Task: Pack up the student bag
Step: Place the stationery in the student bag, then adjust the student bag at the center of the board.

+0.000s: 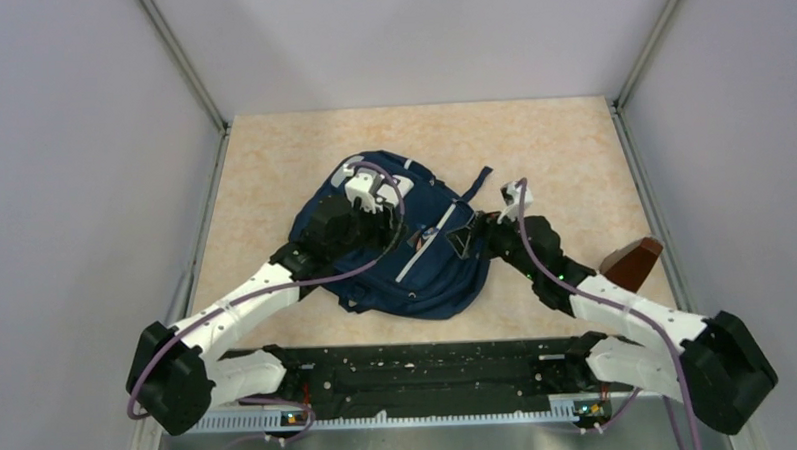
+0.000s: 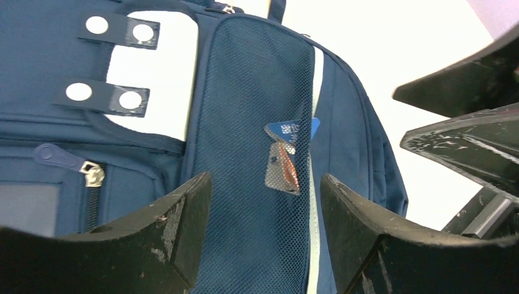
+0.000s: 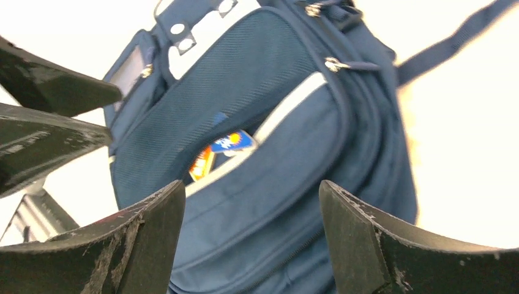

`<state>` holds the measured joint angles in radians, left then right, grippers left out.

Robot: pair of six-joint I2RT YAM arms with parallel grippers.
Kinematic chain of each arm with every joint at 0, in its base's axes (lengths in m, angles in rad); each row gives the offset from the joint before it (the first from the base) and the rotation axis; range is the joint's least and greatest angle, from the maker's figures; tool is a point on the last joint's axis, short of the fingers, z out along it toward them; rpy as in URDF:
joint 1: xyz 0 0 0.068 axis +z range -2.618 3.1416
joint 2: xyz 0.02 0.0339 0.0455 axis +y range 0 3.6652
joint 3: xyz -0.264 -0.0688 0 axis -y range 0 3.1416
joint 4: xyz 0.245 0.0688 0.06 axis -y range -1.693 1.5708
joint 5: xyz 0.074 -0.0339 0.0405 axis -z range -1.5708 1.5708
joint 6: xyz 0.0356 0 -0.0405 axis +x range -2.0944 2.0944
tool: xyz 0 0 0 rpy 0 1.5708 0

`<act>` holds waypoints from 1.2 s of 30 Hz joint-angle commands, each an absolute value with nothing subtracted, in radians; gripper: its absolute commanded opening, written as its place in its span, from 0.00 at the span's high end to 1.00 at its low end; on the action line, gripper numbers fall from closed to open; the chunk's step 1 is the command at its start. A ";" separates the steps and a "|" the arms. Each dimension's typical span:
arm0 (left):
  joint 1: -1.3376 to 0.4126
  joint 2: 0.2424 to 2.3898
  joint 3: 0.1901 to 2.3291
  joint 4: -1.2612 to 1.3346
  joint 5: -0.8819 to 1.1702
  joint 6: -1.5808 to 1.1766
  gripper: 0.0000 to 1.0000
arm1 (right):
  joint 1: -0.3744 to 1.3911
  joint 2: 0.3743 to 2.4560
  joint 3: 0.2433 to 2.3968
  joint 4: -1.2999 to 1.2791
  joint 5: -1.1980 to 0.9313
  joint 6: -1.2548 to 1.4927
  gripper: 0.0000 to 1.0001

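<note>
The student bag (image 1: 416,269) is a navy-blue backpack lying flat in the middle of the table, with a pale stripe across it. Its mesh pocket (image 2: 257,122) shows a blue card (image 2: 287,130) and an orange-grey piece; the blue card (image 3: 232,142) also shows in the right wrist view. My left gripper (image 1: 390,225) (image 2: 265,184) hovers open just over the mesh pocket with the card and the orange-grey piece beneath it. My right gripper (image 1: 463,238) (image 3: 252,190) stands open over the bag's (image 3: 294,153) front panel, gripping nothing. Each wrist view shows the other gripper's fingers at its edge.
A brown-red object (image 1: 633,262) lies on the table to the right of the bag, beside my right arm. A loose strap (image 1: 476,182) trails from the bag toward the back. Walls close the table (image 1: 572,149) in on three sides.
</note>
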<state>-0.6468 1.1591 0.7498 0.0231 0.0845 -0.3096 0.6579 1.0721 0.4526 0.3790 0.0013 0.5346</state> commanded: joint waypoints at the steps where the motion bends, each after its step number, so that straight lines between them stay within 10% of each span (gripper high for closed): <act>1: -0.630 1.102 0.787 0.003 0.035 -0.265 0.29 | 0.655 0.955 0.487 -0.024 0.172 0.568 0.21; 21: -0.626 1.097 0.743 0.073 0.264 -0.215 0.18 | 0.657 1.090 0.299 0.359 -0.108 0.815 0.12; 29: -0.625 1.017 0.745 0.034 0.226 -0.214 0.16 | 0.656 1.146 0.466 0.373 -0.038 0.707 0.92; 36: -0.625 1.011 0.817 -0.045 0.182 -0.207 0.16 | 0.655 1.092 0.787 0.081 0.055 0.449 1.00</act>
